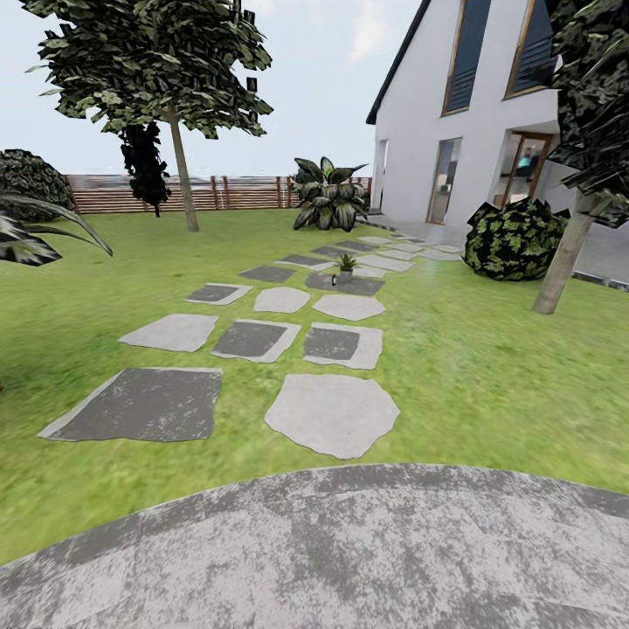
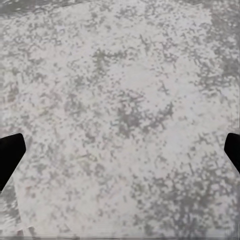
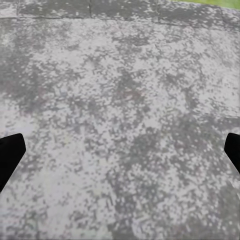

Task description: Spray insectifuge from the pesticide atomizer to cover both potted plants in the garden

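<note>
In the head view one potted plant, a low rosette of green leaves, stands on a dark stepping stone far up the path. Just in front of it is a tiny dark upright thing with a pale top, the pesticide atomizer, too small for detail. Both are several stones away from me. In the left wrist view my left gripper hangs open over the grey stone patio, its dark fingertips far apart. In the right wrist view my right gripper is open too, above the same patio, with nothing between its fingers.
The round stone patio lies underfoot. Stepping stones lead over the lawn toward the white house. A tree stands at the left, a tree trunk and round bush at the right. A leafy bush and wooden fence are behind.
</note>
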